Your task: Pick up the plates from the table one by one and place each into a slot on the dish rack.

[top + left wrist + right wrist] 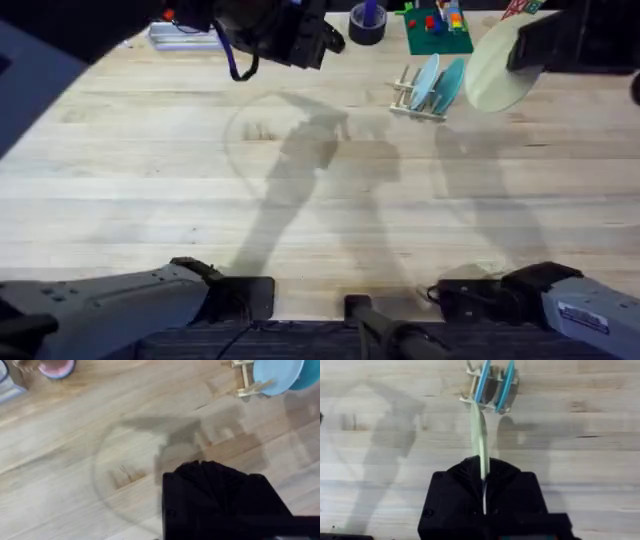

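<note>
Two blue plates [437,85] slotted in dish rack [408,92], upper right; right gripper [483,491] clamps cream plate [497,65], last to go; left gripper [220,472] state unclear.

Cream plate [497,66], blue and teal plates [437,85]

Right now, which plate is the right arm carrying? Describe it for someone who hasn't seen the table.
Find the small pale wooden dish rack at the back of the tabletop, somewhat right of centre. Just right of it, the right gripper holds a pale cream-yellow round plate on edge; the racked plates are blue and teal.
</note>
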